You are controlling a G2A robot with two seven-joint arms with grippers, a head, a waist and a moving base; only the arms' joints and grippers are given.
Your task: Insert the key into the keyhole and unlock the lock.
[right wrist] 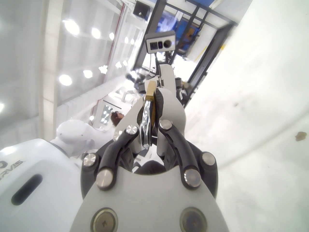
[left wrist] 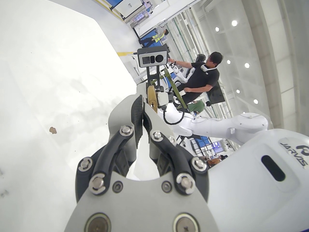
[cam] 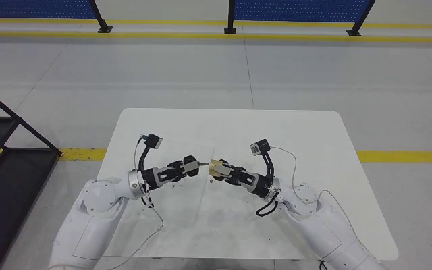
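Padlock (cam: 216, 166): brass body, flat-sided and blocky, dull yellow. It is held off the white table (cam: 297, 135), roughly over the middle of it, between the two arms.

Right gripper (cam: 221, 171): clamped on the padlock. In the right wrist view the chrome shackle (right wrist: 145, 124), smooth, curved and mirror-bright, lies back between the two fingers, and the brass body juts out past the fingertips. The black ribbed pads press on the lock from both sides.

Key (cam: 202, 164): a thin pale sliver in the top view, bridging the short gap between the left fingertips and the end of the padlock. It is too small to make out its teeth or tell how far it sits in the keyhole.

Left gripper (left wrist: 143, 105): closed, with its black corrugated rubber pads (left wrist: 138, 114) drawn together on the key. Its tips point straight at the padlock's end face and sit just beside it. The two grippers meet nose to nose.

Fingers on both grippers are smooth pale-grey shells, with black linkage bars and round steel bolt heads behind them.

The table top is matt white with rounded corners. A small brown speck (left wrist: 52, 130) lies on it, close beside the lock in the top view.
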